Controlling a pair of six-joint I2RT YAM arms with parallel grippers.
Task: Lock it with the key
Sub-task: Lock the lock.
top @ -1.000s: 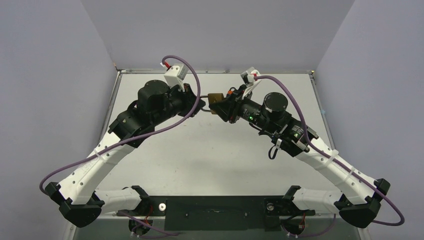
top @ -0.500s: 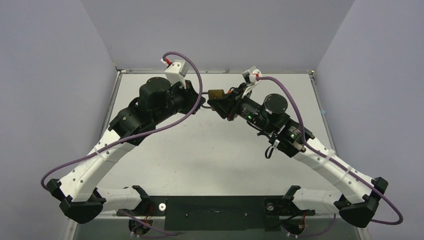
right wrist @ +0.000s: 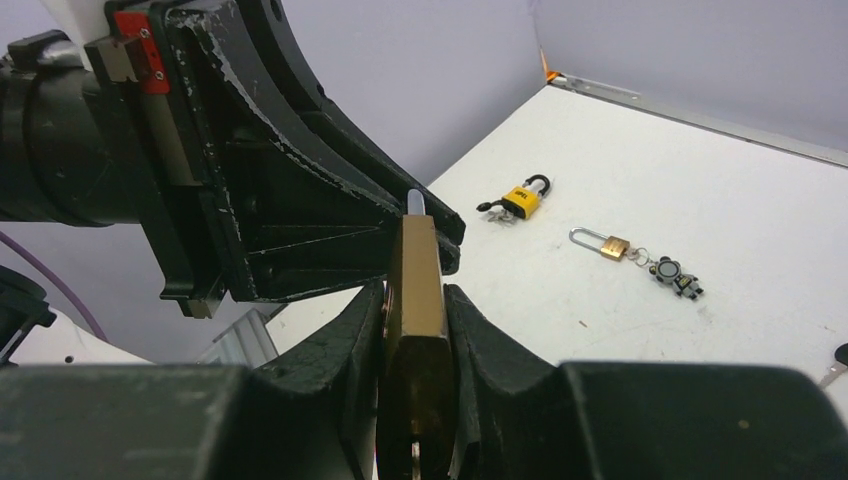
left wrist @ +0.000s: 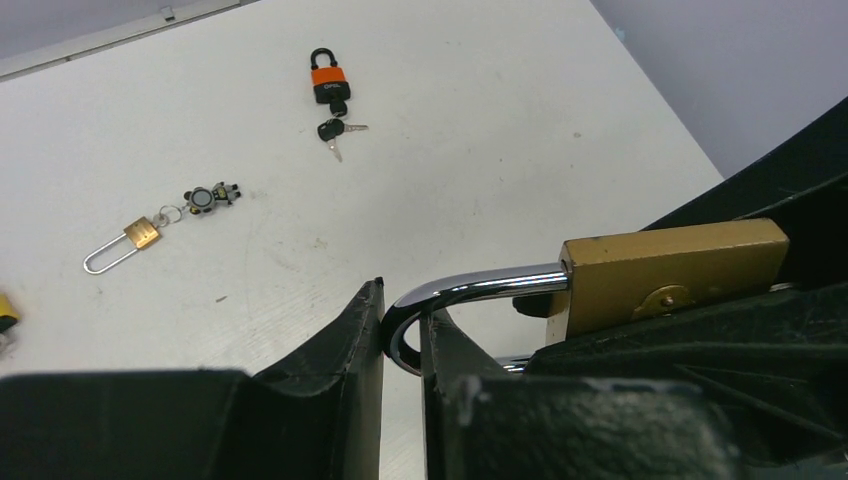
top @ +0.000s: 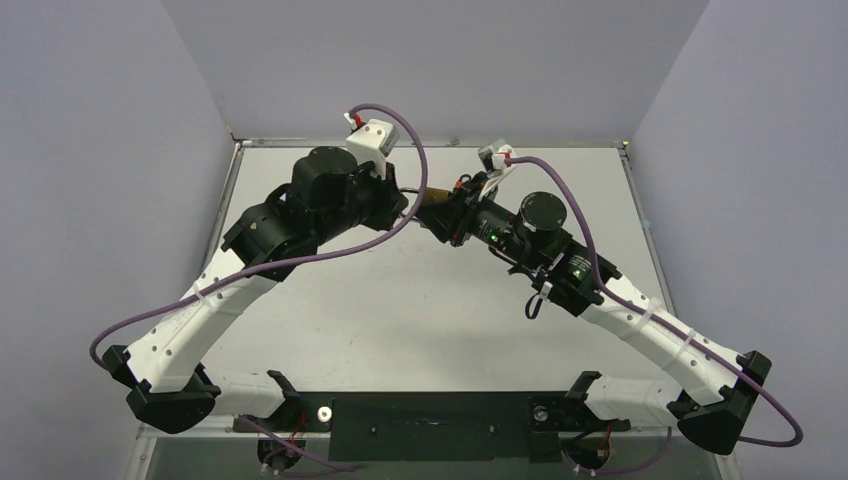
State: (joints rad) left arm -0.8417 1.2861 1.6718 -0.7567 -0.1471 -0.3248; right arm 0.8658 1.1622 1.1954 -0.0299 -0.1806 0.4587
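A brass padlock (left wrist: 670, 270) with a chrome shackle (left wrist: 480, 287) hangs in the air between both arms, over the far middle of the table (top: 420, 300). My left gripper (left wrist: 402, 310) is shut on the bend of the shackle. Its black fingers (right wrist: 300, 200) show behind the lock in the right wrist view. My right gripper (right wrist: 413, 288) is shut on the flat sides of the padlock (right wrist: 410, 250) body. A thin sliver of metal shows at the lock's near end; I cannot tell whether it is the key. From above, the padlock (top: 432, 197) is mostly covered by the two wrists.
On the table lie an orange padlock (left wrist: 329, 83) with keys (left wrist: 335, 130), a small brass long-shackle padlock (left wrist: 135, 238) chained to a little robot figure (left wrist: 208, 197), and a yellow padlock (right wrist: 523, 200). Grey walls enclose the table on three sides.
Both arms have shifted a little, the left wrist swinging right and closer over the lock. The padlock stays gripped by both and shows less from above.
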